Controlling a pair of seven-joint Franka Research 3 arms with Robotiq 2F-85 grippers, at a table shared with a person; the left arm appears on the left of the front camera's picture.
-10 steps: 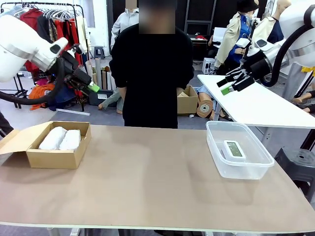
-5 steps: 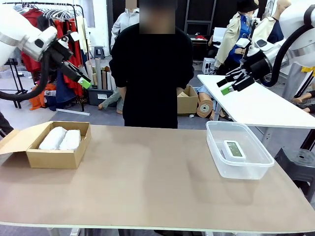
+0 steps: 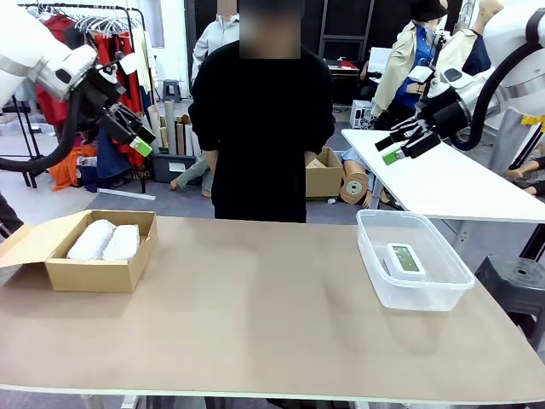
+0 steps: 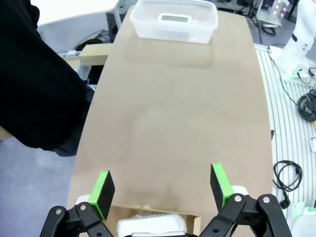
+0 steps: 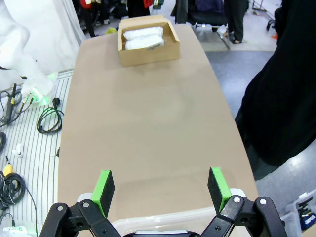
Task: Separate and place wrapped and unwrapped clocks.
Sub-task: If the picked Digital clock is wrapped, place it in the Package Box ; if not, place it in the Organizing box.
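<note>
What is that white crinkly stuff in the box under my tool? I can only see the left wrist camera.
Observer: Those are two wrapped bundles. They lie side by side in the cardboard box.
Operator: Where is my other tool?
Observer: The right tool hangs open and empty, high up on the clear tub's side of the table.
Operator: Is the box lid shut?
Observer: No, its flap lies open toward the robot's left.
</note>
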